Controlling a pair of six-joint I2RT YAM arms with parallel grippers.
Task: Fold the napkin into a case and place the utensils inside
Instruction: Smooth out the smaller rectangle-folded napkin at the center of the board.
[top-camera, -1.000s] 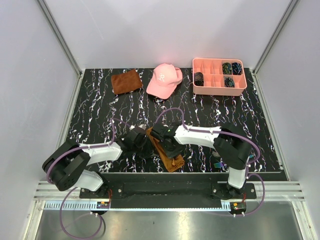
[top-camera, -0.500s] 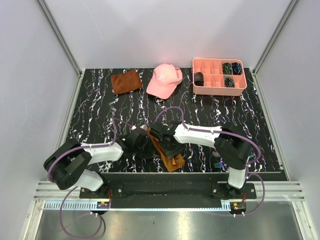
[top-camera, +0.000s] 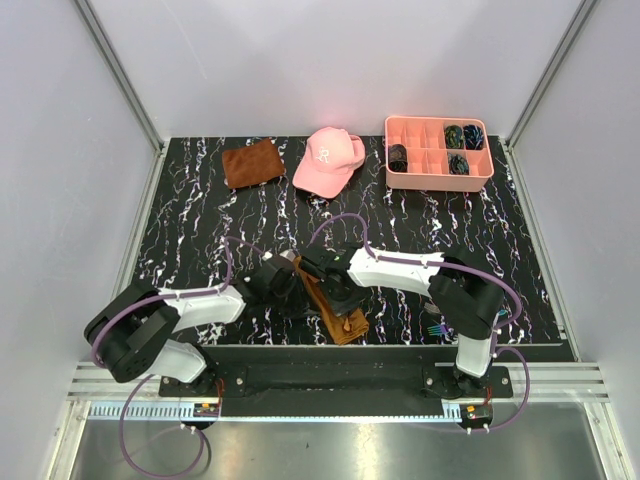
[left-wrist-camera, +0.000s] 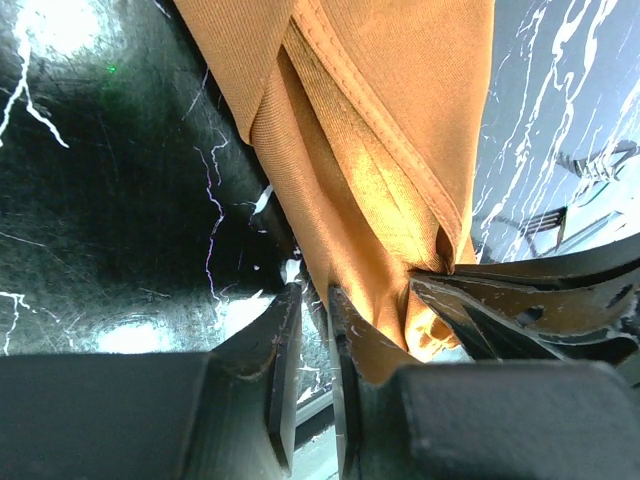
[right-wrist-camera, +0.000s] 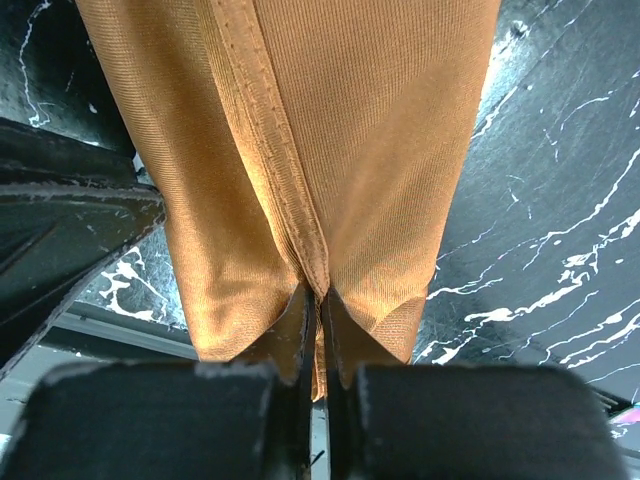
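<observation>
The right end effector (right-wrist-camera: 318, 310) clenches the ribbed caramel napkin (right-wrist-camera: 380, 150) at its stitched hem (a narrow folded strip); the left end effector (left-wrist-camera: 312, 300) stands slightly parted.

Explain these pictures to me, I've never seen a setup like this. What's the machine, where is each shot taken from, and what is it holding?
These are two robot arms bolted at the near edge of a black marbled table. The wide picture looks down from above and behind them. The two close-ups come from a camera on each wrist. Both arms meet over an orange-brown napkin, folded into a long strip. The right gripper is shut, pinching the napkin's hem. The left gripper sits at the napkin's edge with its jaws slightly apart; whether it grips the cloth is unclear. Farther back lie a small brown cloth, a pink cap and a pink tray. Shiny utensils lie by the right arm's base.
</observation>
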